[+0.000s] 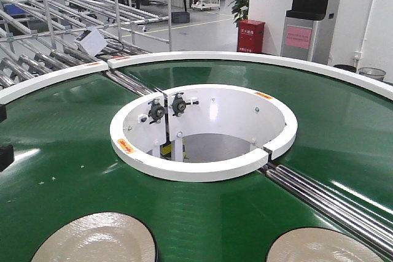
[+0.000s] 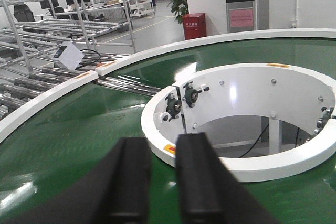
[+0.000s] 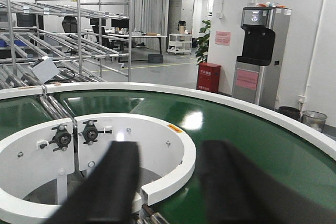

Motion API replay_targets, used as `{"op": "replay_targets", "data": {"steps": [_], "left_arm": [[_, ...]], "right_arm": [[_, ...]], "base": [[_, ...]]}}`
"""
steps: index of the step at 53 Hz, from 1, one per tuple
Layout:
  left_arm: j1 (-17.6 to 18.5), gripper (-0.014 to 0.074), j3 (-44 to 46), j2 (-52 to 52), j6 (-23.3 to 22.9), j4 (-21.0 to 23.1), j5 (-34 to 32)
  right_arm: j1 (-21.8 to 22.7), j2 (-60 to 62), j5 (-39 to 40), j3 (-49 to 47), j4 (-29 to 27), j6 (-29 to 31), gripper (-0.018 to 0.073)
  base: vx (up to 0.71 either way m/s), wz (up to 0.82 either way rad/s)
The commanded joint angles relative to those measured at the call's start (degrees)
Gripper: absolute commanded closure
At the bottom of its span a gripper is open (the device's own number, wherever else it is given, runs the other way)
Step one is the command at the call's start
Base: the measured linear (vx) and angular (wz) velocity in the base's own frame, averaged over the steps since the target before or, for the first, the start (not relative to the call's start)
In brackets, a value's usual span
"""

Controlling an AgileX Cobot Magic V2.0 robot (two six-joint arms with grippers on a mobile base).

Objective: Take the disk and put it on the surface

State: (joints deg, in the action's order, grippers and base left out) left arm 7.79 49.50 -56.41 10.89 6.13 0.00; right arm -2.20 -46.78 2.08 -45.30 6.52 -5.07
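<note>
With my left gripper (image 2: 163, 156) narrowly parted and my right gripper (image 3: 169, 161) spread wide, both empty on my side of the white inner ring (image 1: 202, 170), I should lower onto the left disk (image 1: 92, 240) or right disk (image 1: 325, 246) on the green belt (image 1: 61, 151) there and straddle its rim before closing.

- Ring-shaped conveyor belt (image 1: 61, 151): deep green, plain.
- Curved inner ring wall (image 1: 202, 167): white, with small orange-red labels.
- Near-left flat round disk (image 1: 92, 240) and near-right flat round disk (image 1: 319, 248): pale cream, dark rims.
- Boxy floor cabinet (image 1: 250, 35): red.
</note>
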Motion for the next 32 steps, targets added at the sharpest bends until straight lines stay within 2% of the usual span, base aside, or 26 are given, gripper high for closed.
{"op": "replay_targets", "data": {"steps": [1, 8, 13, 20, 23, 26, 32], "left_arm": [[0.2, 0.0132, 2.1, 0.8, -0.6, 0.0, -4.9], [0.2, 0.0015, 2.1, 0.7, -0.6, 0.0, -4.9], [0.2, 0.0001, 2.1, 0.7, -0.7, 0.1, -4.7], [0.2, 0.0002, 2.1, 0.7, -0.8, 3.9, -1.5], [0.2, 0.0002, 2.3, 0.7, -1.0, 5.7, 1.6], [0.2, 0.0002, 2.7, 0.6, -1.1, 6.9, 5.8], [0.2, 0.0002, 4.9, -1.6, -1.1, 7.1, 15.5]], "right_arm": [[0.2, 0.5, 4.4, -2.1, 0.3, 0.5, -0.0001], [0.2, 0.5, 4.8, -2.1, 0.3, 0.5, -0.0133], [0.2, 0.5, 4.8, -2.1, 0.2, 0.4, -0.0151], [0.2, 0.5, 2.8, -2.1, -1.6, -1.8, -0.0135], [0.2, 0.5, -0.3, -2.3, -2.4, -2.8, -0.0119], [0.2, 0.5, -7.1, -3.1, -3.4, -2.7, -0.0097], [0.2, -2.9, -19.7, -5.8, -5.2, -2.7, -0.0059]], "base": [[0.0, 0.0], [0.0, 0.0], [0.0, 0.0], [0.0, 0.0], [0.0, 0.0], [0.0, 0.0], [0.0, 0.0]]}}
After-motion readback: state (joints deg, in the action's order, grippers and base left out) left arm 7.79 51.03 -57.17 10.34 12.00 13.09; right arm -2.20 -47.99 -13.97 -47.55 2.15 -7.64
